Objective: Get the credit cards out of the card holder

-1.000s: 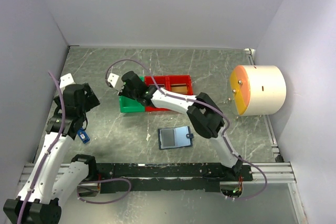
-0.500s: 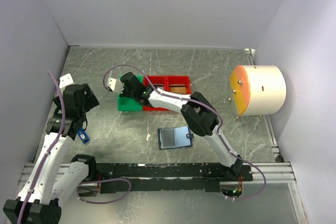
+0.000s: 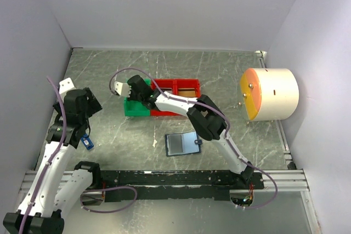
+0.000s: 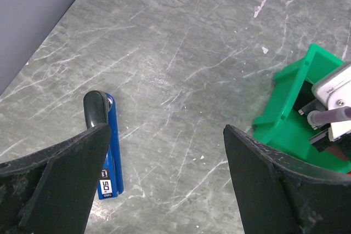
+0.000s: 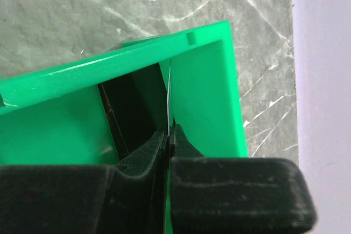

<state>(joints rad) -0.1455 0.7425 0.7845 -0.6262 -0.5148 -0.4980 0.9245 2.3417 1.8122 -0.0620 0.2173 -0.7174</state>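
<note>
Veined marble tabletop (image 3: 219, 69); left fingers (image 4: 96, 141) wide, empty; right fingers (image 5: 164, 142) tight on thin card (image 5: 169, 89) in green bin (image 5: 208, 80)

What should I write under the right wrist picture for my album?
Right pincer pinches a thin card edge-on over the green bin.

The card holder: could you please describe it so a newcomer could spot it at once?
On the marble-patterned table, find the red bin and green bin in the middle. Nearer the arm bases than them lies the card holder, opened flat. It is the only dark navy rectangle with a lighter blue-grey inside, far larger than the small bright-blue tag.
</note>
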